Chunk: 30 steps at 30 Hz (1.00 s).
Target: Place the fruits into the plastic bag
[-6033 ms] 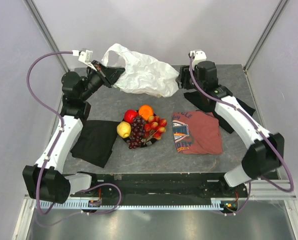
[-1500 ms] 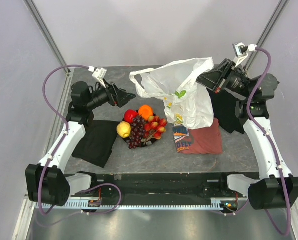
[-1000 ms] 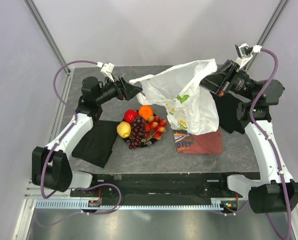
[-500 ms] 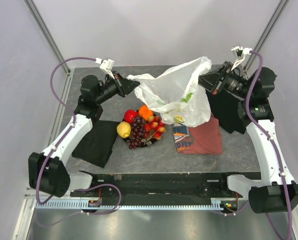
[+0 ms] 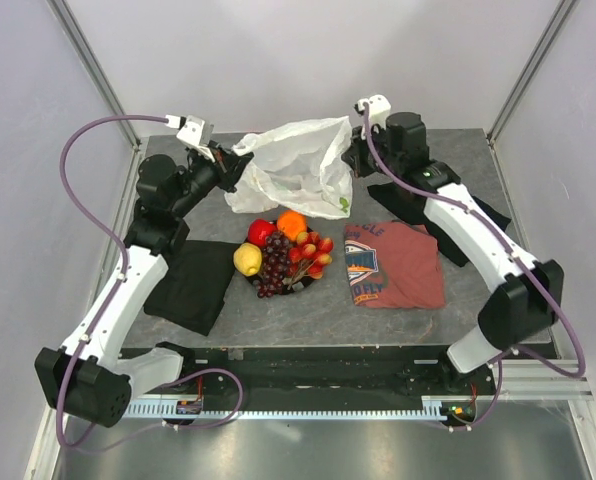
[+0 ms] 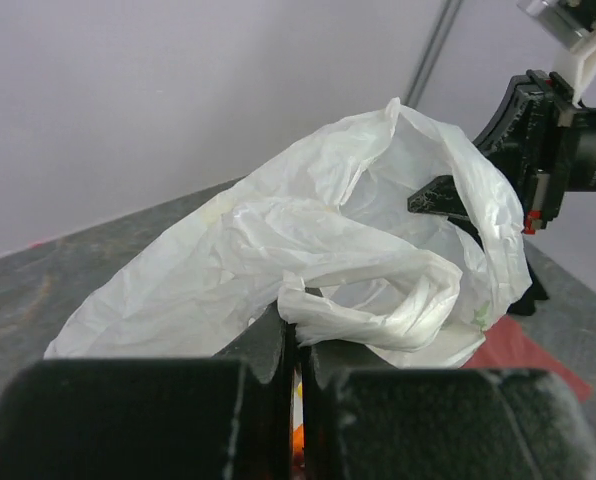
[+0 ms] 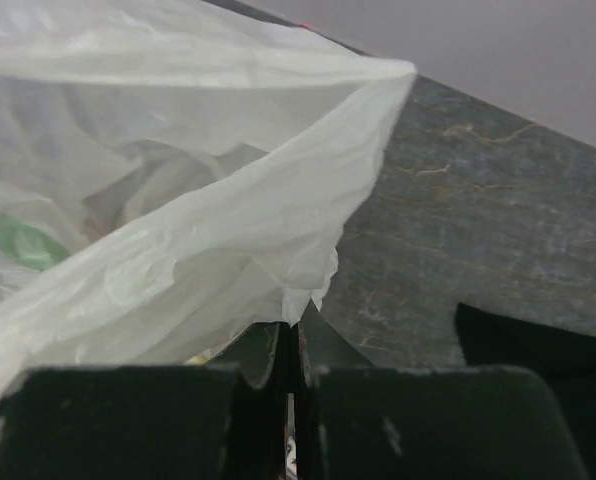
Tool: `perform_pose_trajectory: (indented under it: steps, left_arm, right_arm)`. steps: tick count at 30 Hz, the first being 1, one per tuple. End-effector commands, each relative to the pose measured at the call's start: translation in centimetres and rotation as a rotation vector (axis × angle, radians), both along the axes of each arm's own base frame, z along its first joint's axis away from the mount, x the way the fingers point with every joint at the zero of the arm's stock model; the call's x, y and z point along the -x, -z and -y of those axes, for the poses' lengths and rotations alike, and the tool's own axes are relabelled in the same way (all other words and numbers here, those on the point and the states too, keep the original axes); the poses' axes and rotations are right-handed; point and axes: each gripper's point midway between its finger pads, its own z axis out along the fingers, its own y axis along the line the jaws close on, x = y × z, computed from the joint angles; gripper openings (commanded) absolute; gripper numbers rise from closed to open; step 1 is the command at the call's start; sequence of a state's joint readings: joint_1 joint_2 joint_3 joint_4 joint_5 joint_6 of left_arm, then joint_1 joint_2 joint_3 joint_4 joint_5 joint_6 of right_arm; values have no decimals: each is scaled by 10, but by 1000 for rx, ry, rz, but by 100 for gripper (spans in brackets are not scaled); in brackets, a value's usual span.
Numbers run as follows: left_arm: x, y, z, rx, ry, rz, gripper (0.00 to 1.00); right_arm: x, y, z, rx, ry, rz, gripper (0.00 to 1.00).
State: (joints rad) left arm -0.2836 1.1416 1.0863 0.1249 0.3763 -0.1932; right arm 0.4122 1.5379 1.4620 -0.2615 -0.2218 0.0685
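Bag [image 5: 298, 170] down from high lift, right arm swung inward. Bag now held above tabletop [image 5: 308, 305], strung between both grippers. Left gripper [image 5: 240, 166] clamped on crumpled rim fold; right gripper [image 5: 351, 156] clamped on opposite rim edge. Fruits [image 5: 283, 250] piled just nearer arm bases than grippers, none bagged yet. Film thin, light, slippery, collapses when slack; rim grip looks right, mouth needs spreading. Grapes [image 5: 275, 265] soft: take gently.

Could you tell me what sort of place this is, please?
Most likely a lab robot cell: pale panel walls on metal posts enclose a grey table, the left arm and right arm are bolted at its near edge, with staged props: fruits, a plastic bag, a red T-shirt.
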Motion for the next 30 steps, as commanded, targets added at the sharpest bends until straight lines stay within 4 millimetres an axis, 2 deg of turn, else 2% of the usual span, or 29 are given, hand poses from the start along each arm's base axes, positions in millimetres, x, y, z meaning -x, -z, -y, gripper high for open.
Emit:
perform_pose_trajectory:
  steps: [1, 3, 4, 5, 6, 8, 9, 11, 12, 14, 16, 17, 19, 20, 21, 22, 23, 24, 25, 26, 27, 29, 30]
  left_arm:
    - [4, -6, -22, -106, -91, 92, 2]
    - [5, 15, -24, -126, -98, 25, 2]
    - [4, 29, -26, -130, -113, -30, 2]
    - [6, 53, -27, -141, -117, -102, 2]
    - [6, 67, -27, -138, -117, -146, 2]
    - [9, 95, -24, -122, -109, -250, 2]
    - [9, 106, -22, -123, -96, -286, 2]
    - [9, 110, -19, -116, -83, -323, 2]
    - [10, 109, -15, -114, -64, -327, 2]
    - [9, 106, -12, -113, -50, -336, 2]
    - [11, 107, -11, -100, -42, -351, 2]
    - [12, 108, -10, -98, -38, -356, 2]
    - [14, 106, -7, -87, -18, -359, 2]
    - [14, 104, -7, -83, -16, -357, 1]
    - [13, 102, -6, -79, -17, -358, 2]
    - [11, 92, -6, -70, -15, -342, 2]
    - [9, 91, -4, -68, -11, -347, 2]
    - [8, 86, -2, -56, -3, -346, 2]
    - [5, 75, 1, -45, 5, -331, 2]
    - [1, 75, 2, -41, 9, -341, 2]
    - [-2, 73, 3, -34, 7, -347, 2]
    - [-8, 62, 3, -26, 7, -333, 2]
    - [-11, 64, 4, -29, 8, -341, 2]
  right_arm:
    - [-39, -3, 3, 148, 101, 113, 0]
    - [-46, 18, -2, 164, 108, 78, 0]
    - [-51, 38, -6, 167, 118, 38, 0]
    - [-54, 49, -7, 164, 121, 17, 0]
    - [-59, 72, -2, 188, 162, -23, 0]
    - [-64, 89, -3, 173, 197, -68, 1]
    - [-68, 105, -3, 185, 210, -99, 4]
    - [-72, 112, -6, 170, 225, -126, 8]
    - [-73, 121, -7, 180, 227, -154, 11]
    - [-75, 117, -11, 162, 230, -162, 17]
    - [-74, 111, -10, 148, 235, -161, 27]
    - [-72, 108, -10, 141, 236, -162, 37]
    - [-67, 99, -7, 133, 241, -156, 51]
    - [-64, 99, -5, 134, 243, -160, 62]
    - [-59, 91, -3, 126, 243, -155, 68]
    - [-55, 88, -1, 125, 241, -152, 72]
    - [-49, 91, 1, 128, 243, -162, 79]
    - [-44, 79, 5, 119, 248, -146, 82]
    - [-38, 83, 9, 126, 254, -156, 85]
    - [-33, 80, 12, 125, 257, -153, 87]
    - [-26, 67, 16, 114, 262, -137, 88]
    - [-13, 58, 29, 116, 295, -124, 91]
    - [-7, 61, 36, 134, 312, -136, 92]
